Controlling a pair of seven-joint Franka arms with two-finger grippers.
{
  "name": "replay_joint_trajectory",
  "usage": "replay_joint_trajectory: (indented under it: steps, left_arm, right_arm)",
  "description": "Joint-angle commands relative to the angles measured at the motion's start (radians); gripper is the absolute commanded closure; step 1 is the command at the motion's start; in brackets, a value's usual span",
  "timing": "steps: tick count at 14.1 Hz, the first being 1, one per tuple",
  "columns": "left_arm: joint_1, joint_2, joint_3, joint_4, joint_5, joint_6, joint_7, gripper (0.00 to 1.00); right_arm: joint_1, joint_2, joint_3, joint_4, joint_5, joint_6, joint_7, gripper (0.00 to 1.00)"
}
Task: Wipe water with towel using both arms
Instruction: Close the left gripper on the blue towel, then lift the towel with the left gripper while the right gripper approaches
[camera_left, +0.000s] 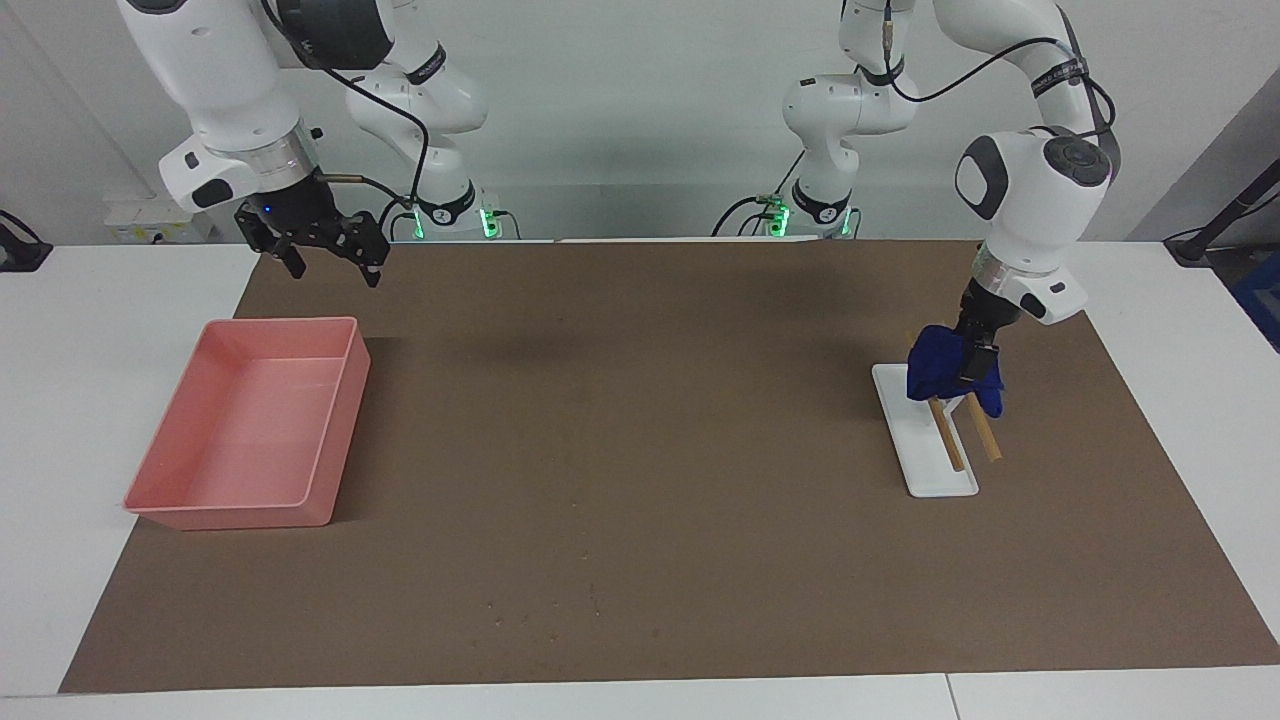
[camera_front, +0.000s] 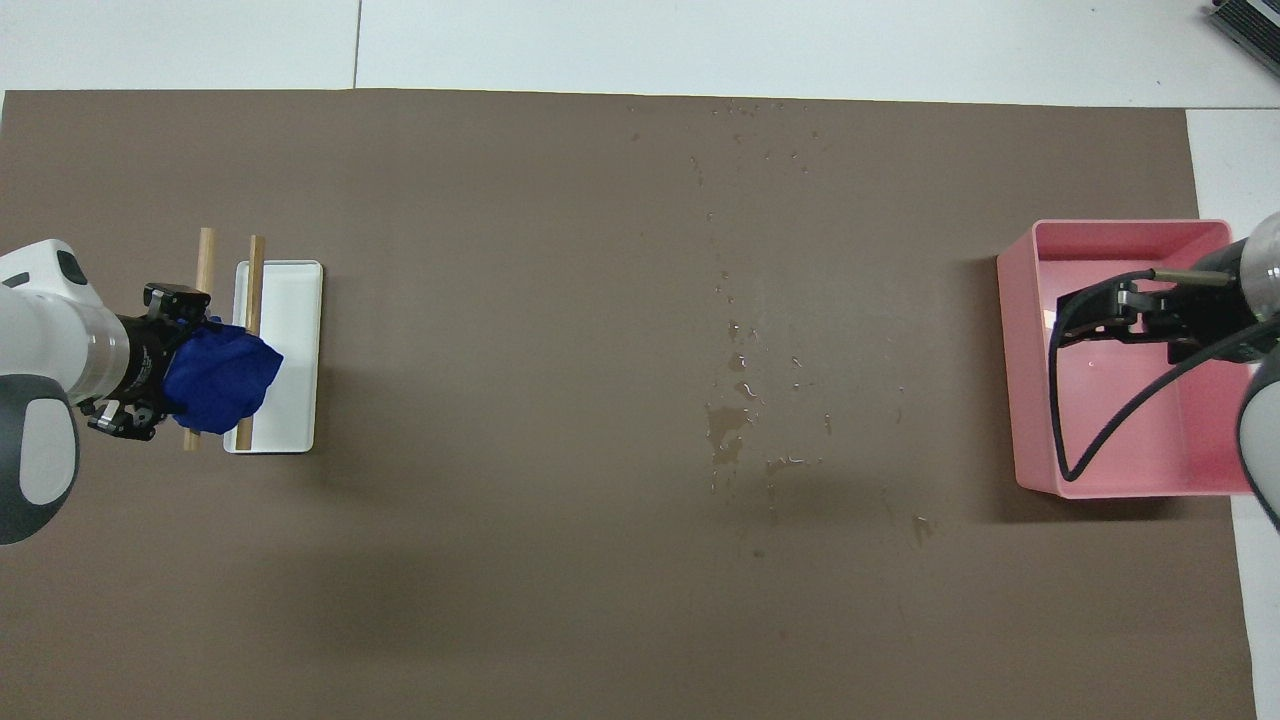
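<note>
Left hand (camera_left: 972, 362) angled down at the towel (camera_left: 940, 372), jaws spread wide around the wad, which sits draped on two wooden sticks (camera_left: 946, 436) over a white tray (camera_left: 925, 462). Right hand (camera_left: 322, 246) waits spread wide above the pink bin (camera_left: 245, 512). Water splashes (camera_front: 728, 425) mid-desk, farther out.

- the left gripper (camera_left: 972, 358) has its fingertips sunk in the towel (camera_left: 940, 368), so contact cannot be told.
- the towel hides part of two wooden sticks (camera_left: 946, 434).
- the right arm (camera_front: 1262, 330) is cut off by the overhead view's edge.
</note>
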Motion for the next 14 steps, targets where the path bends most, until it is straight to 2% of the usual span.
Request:
replay_joint_trajectory:
  steps: [1,5,6,8,14]
  left_arm:
    - [-0.01,0.009,0.006,-0.019,-0.01,0.045,-0.013,0.24]
    - [-0.01,0.016,0.006,-0.009,-0.01,0.043,-0.013,0.96]
    - [-0.012,0.018,0.006,-0.006,-0.01,0.034,-0.015,1.0]
    - [-0.013,0.024,0.006,0.025,-0.01,0.002,-0.018,1.0]
    - [-0.027,0.073,-0.002,0.226,-0.088,-0.216,-0.108,1.0]
  right_arm:
    - [-0.016,-0.024,0.007,-0.026,0.02,-0.001,-0.017,0.0]
    - [-0.016,-0.024,0.007,-0.026,0.02,-0.001,-0.017,0.0]
    - [-0.016,-0.024,0.007,-0.026,0.02,-0.001,-0.017,0.0]
    - [-0.018,-0.024,0.008,-0.026,0.02,-0.002,-0.028,0.0]
    - [-0.006,-0.021,0.008,-0.026,0.02,0.044,0.07,0.01]
